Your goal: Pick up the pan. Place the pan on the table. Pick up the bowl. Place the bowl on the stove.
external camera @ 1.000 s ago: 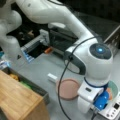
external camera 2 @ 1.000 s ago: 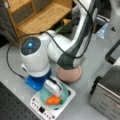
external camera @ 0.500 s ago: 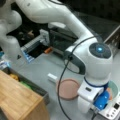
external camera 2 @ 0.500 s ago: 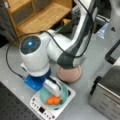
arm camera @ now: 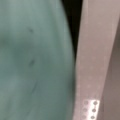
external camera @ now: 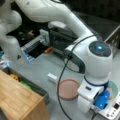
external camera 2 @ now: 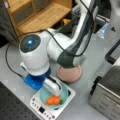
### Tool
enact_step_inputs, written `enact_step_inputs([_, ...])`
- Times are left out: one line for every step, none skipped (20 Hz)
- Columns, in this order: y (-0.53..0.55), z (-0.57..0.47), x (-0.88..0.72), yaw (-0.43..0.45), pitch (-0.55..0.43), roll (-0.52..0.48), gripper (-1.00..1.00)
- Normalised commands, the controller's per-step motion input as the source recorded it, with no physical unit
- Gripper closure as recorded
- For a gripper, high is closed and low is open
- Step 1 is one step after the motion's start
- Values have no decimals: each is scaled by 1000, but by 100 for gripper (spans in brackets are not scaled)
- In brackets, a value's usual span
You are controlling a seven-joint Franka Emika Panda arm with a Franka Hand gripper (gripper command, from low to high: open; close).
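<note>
The pan [external camera 2: 69,73] lies on the table [external camera 2: 95,62]; the bowl [external camera 2: 53,96] (orange food inside) sits on the stove [external camera 2: 50,112]. My gripper [external camera 2: 53,88] reaches into it; whether it grips I cannot tell.

Arm bent low, wrist pointing down at table's front edge w/ blue light on top. Gripper [external camera 2: 53,88] down by the stove corner; the teal bowl fills most of wrist view.

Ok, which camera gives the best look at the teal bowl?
A front view shows the bowl best: whole rim, orange food inside, sitting on the stove, with the gripper at its edge. In a front view the arm hides most of it. The wrist view shows only a teal wall.
</note>
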Motion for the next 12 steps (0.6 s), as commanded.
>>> enact_step_inputs([-87,-42,-348,90,-199,-56,-100])
enact_step_inputs([-90,-29,-355,93,-203,-57,-100])
enact_step_inputs([-95,0,-366,96,-204,-62,-100])
enact_step_inputs([-100,36,-387,99,-203,-63,-100])
enact_step_inputs([-103,56,-399,99,-200,-63,-100])
enact_step_inputs([-103,80,-421,95,-197,-65,-100])
enact_step_inputs([-103,104,-448,92,-213,-71,-100])
enact_step_inputs([-100,88,-461,91,-214,-72,-100])
enact_step_inputs([-99,90,-476,91,-221,-73,-100])
enact_step_inputs([-96,88,-488,93,-204,-55,-100])
enact_step_inputs([-92,65,-489,94,-194,-49,-100])
enact_step_inputs([-92,47,-487,100,-184,-39,-100])
